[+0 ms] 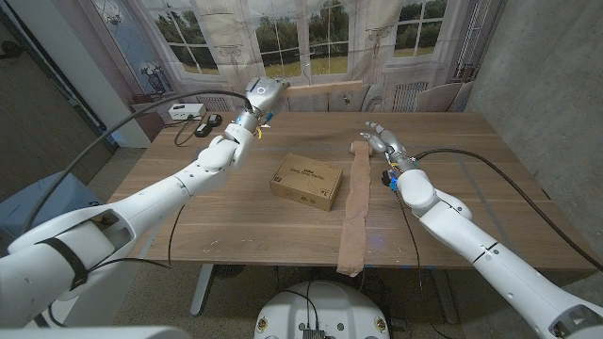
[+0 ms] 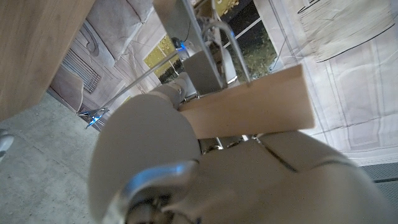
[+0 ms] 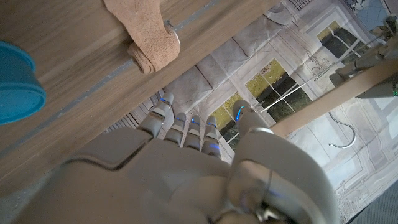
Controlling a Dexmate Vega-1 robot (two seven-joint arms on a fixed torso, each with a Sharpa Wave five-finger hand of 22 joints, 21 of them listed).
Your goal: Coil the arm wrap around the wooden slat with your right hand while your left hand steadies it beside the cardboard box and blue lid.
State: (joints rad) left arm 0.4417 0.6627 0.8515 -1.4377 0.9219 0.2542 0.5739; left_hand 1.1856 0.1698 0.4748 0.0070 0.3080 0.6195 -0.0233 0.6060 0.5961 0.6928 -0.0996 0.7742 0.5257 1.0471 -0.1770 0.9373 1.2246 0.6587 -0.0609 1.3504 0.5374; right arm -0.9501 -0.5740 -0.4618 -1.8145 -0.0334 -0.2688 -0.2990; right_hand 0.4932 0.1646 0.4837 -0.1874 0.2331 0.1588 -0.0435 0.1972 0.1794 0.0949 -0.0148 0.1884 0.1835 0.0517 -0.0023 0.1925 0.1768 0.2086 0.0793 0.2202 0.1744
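Head view first: the left hand is up over the far side of the wooden table, fingers wrapped around one end of the wooden slat, which runs level through the air toward the robot's right, well above the tabletop. Down on the table, the arm wrap lies stretched out as a long tan strip, its far end near the right hand and its near end hanging over the table's front edge. The right hand hovers at that far end of the wrap with fingers spread and nothing in it. The cardboard box sits flat in the middle of the table, just beside the wrap on the robot's left, not touching it. A black cable and a small white box sit at the far left corner.

Over to the left wrist view: the hand is close up, and the slat pokes out from its grasp, pale wood with a square-cut end, clamped between thumb and fingers.

Now the right wrist view: the hand shows its palm, fingers extended side by side, holding nothing. The rolled end of the wrap rests on the table, apart from the fingertips. The blue lid lies on the tabletop at the picture's edge, and the slat crosses the background
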